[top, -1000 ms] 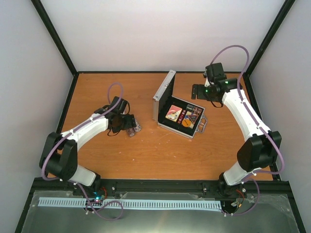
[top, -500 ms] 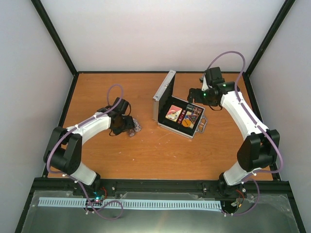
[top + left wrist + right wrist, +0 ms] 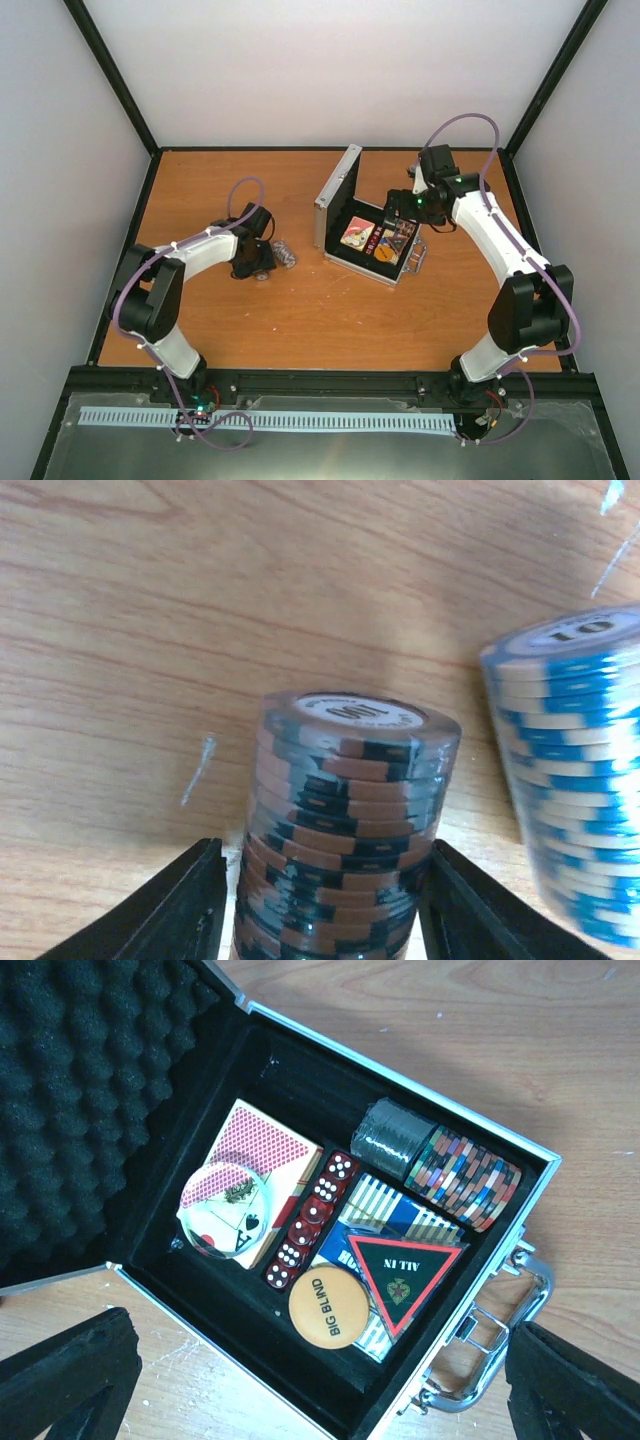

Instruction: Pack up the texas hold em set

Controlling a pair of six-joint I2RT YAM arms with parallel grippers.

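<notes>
A wrapped black-and-brown chip stack (image 3: 345, 820) lies on its side on the table between the fingers of my left gripper (image 3: 325, 880). The right finger touches it; the left finger (image 3: 190, 910) is a sliver away. A blue-and-white stack (image 3: 580, 780) lies just to its right. The silver case (image 3: 200, 1330) lies open under my right gripper (image 3: 325, 1385), whose jaws are spread wide and hold nothing. Inside lie a blue-yellow deck (image 3: 400, 1215), an orange disc (image 3: 327, 1310), a red-edged triangle (image 3: 405, 1275), red dice (image 3: 310, 1220) and chip stacks (image 3: 470, 1175) on their sides.
The case's foam-lined lid (image 3: 338, 192) stands upright on the left side of the case, toward the left arm. Its metal handle (image 3: 500, 1360) sticks out at the near right. A red-backed deck (image 3: 250, 1150) with a clear disc (image 3: 225, 1205) on it fills the case's left compartment.
My left gripper has narrowed around the black-and-brown chip stack, and that arm has drawn in. The right gripper has moved left and down over the open case.
</notes>
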